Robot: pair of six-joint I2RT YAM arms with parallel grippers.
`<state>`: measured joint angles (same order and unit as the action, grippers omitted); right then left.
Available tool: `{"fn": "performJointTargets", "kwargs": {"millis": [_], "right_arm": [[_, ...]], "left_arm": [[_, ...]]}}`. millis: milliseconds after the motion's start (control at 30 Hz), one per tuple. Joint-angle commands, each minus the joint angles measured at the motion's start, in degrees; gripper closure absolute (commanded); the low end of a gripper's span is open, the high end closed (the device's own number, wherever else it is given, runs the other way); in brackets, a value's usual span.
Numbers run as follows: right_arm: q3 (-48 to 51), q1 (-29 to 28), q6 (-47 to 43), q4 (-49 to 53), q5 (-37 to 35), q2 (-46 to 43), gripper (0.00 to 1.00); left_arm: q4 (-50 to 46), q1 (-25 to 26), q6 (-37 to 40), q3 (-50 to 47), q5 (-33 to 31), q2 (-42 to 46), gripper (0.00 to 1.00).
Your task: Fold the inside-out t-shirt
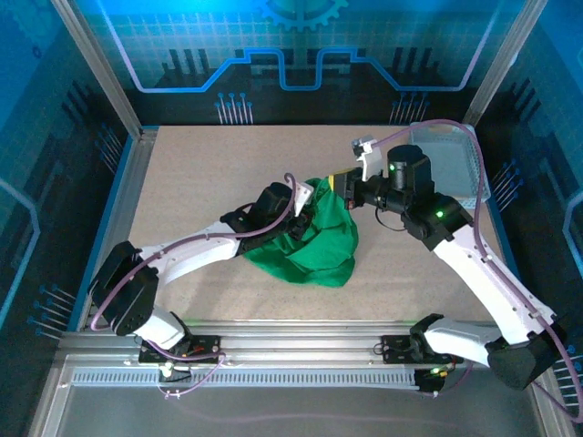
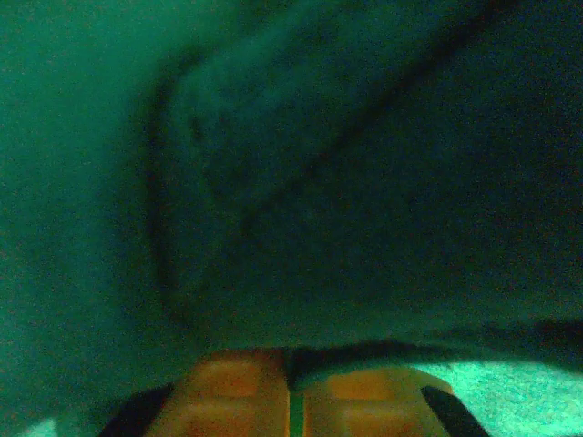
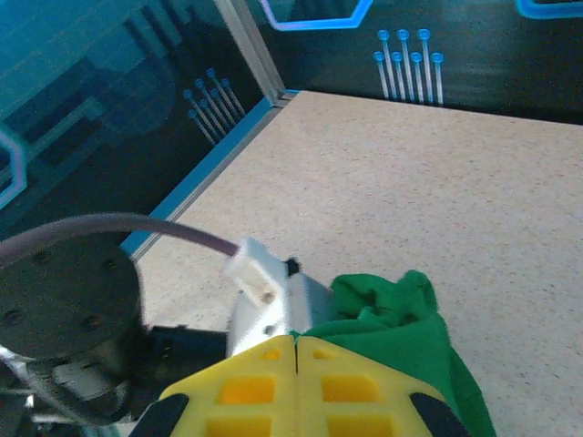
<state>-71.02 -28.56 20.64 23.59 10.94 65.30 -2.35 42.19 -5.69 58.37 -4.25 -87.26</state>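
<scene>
Pinching the t-shirt (image 1: 314,248) — left gripper (image 2: 292,378), right gripper (image 3: 296,360) — both closed.

My left gripper (image 1: 307,197) is buried in the t-shirt (image 1: 319,241). From my left wrist, the cloth is a dark blur. The bottom edge cuts off my right gripper (image 3: 296,350) fingers (image 3: 246,391).

plain bright green t-shirt (image 1: 314,241). speckled beige tabletop (image 1: 200,173). right tool (image 3: 296,341) yellow; left tool (image 2: 291,369) orange under green shade. arms (image 1: 196,255) white with black joints. basket (image 1: 460,164) white mesh. walls (image 1: 273,73) dark blue, light-blue circuit lines.
</scene>
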Motion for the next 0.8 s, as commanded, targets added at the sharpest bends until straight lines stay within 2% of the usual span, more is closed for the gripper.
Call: {"fn": "performJointTargets", "kwargs": {"millis": [0,200,400,433,500,600,667,767], "right_arm": [[-1.59,3.21,2.81,-0.08,-1.42,0.98,1.00],[-5.53,5.07,-1.10,1.85,-8.34,8.05,1.00],[-15.72,4.87,-4.69,3.23,-12.35,22.86,1.00],[-17.71,4.68,-4.69,4.16,-12.26,25.32,0.93],[-19.12,3.62,-3.91,4.77,-13.13,27.07,0.66],[-13.90,0.22,-4.38,2.25,-15.37,23.08,0.37],[-8.59,-2.03,-5.27,0.55,-15.84,18.79,0.32],[0.13,-6.26,-7.40,-2.85,-14.45,11.76,0.31]], "left_arm": [[1.17,0.38,-0.94,0.43,-1.40,3.23,1.00],[-0.68,0.62,-4.12,-2.27,0.19,10.90,1.00],[-2.99,0.75,-8.10,-1.72,3.63,18.30,1.00],[-3.82,0.71,-8.60,-0.87,2.69,18.40,1.00],[-6.97,0.43,-9.32,1.65,-0.13,17.49,1.00],[-11.40,-2.18,-12.28,5.35,-3.21,14.96,1.00],[-12.37,-4.88,-14.88,6.44,-2.25,13.58,1.00],[-11.67,-6.74,-15.94,6.32,-1.80,12.75,1.00]]}}
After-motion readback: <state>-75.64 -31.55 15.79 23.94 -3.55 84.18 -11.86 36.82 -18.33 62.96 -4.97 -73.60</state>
